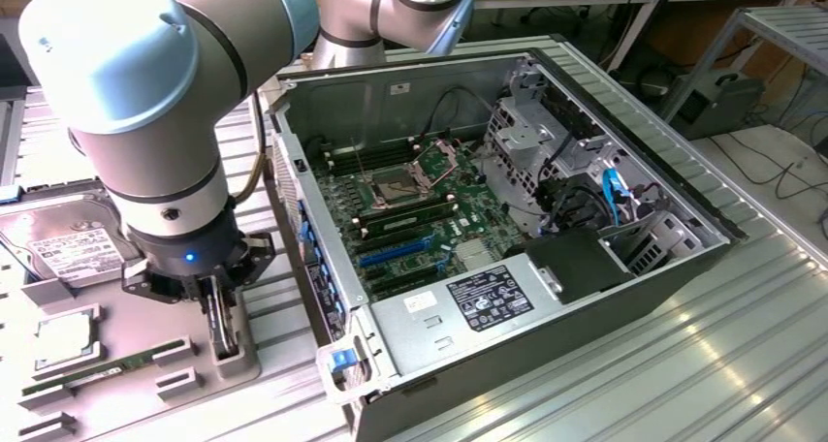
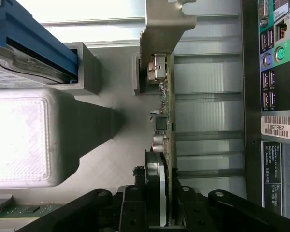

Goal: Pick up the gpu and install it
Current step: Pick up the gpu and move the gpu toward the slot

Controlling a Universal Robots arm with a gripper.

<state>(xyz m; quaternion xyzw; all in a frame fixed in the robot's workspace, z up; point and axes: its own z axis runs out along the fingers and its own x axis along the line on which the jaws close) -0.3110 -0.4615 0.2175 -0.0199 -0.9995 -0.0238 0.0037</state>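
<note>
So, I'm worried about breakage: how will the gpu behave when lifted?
Probably stiff: the gpu is a thin board with a metal bracket. Likely fragile, since bare components line its edge. Standing on edge, it may tip once freed.

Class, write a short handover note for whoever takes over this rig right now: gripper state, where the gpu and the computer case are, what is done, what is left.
Gripper: down over the gpu; whether it grips the card cannot be told.
Gpu: standing on edge in the grey holder, to the exterior view's left of the open computer case.
Done: gripper brought to the gpu.
Left: gpu not yet lifted out, not yet installed in the case.
</note>
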